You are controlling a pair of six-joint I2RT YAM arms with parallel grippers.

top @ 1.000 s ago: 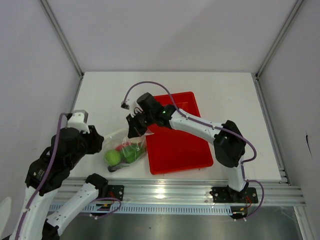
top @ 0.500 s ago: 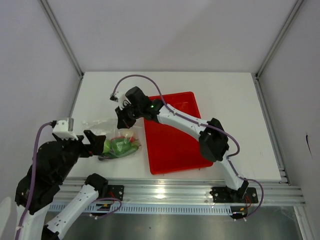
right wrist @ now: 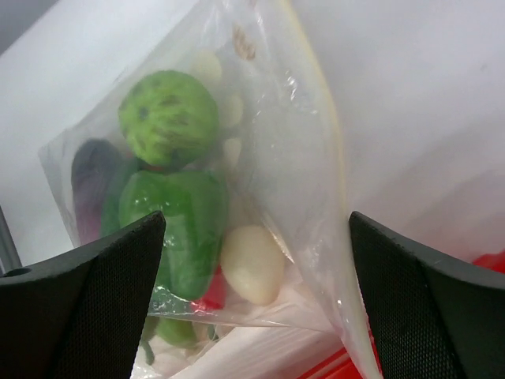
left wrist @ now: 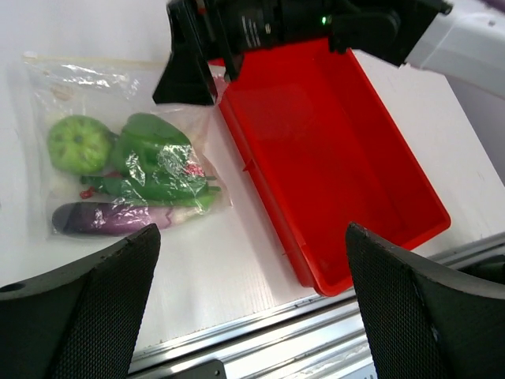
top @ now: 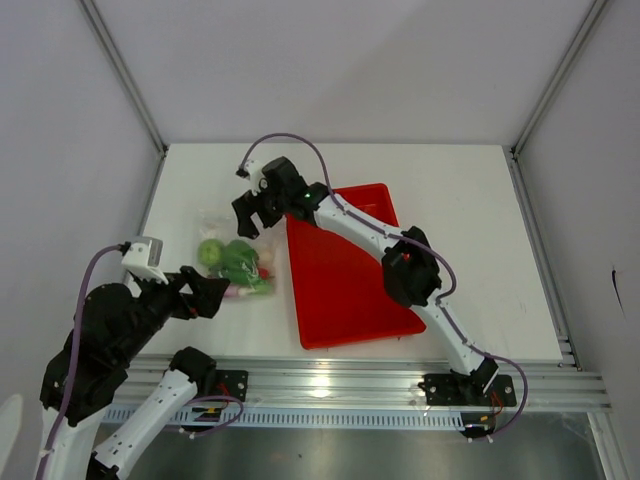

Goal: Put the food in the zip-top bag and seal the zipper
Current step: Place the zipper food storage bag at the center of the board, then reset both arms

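Note:
The clear zip-top bag [top: 232, 262] lies flat on the white table, left of the red tray. Inside it I see the food: a round green piece [left wrist: 79, 144], a green pepper [left wrist: 154, 154], a purple eggplant [left wrist: 102, 217] and a white egg-like piece [right wrist: 252, 264]. A thin pale strip, the zipper [right wrist: 319, 118], runs along one edge of the bag. My right gripper [top: 250, 218] hovers open over the bag's far right corner, and nothing is pinched between its fingers. My left gripper [top: 208, 297] stands open at the bag's near side, apart from it.
The red tray [top: 350, 290] has nothing in it and sits right of the bag, with the right arm reaching across its far corner. A metal rail [top: 380, 385] runs along the near table edge. White walls close in the table on three sides.
The right gripper carried the bag away from the front edge, then opened and let it drop flat. The left gripper opened fully and pulled back from the bag.

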